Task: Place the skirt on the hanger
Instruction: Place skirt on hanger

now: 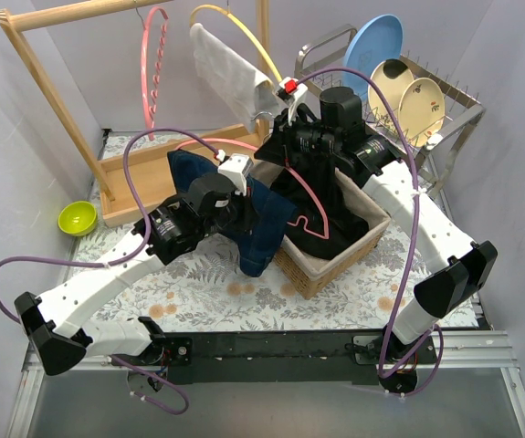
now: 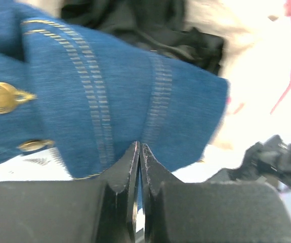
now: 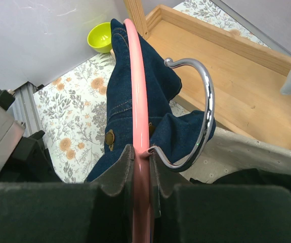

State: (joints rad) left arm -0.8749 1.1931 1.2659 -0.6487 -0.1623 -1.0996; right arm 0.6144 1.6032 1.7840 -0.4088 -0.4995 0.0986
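My right gripper (image 3: pixel 141 152) is clamped on the pink hanger (image 3: pixel 137 86), which reaches out over the skirt (image 2: pixel 125 101). The skirt hangs beside the basket (image 1: pixel 326 269), partly on the hanger. My left gripper (image 2: pixel 139 149) has its fingers together at the hem; I cannot tell whether cloth is caught. Finishing the hanging is left to do.

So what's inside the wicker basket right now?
Black clothing fills the basket, with the denim skirt hanging beside its left edge. Anything beneath the clothing is covered, and the right arm hides the back.
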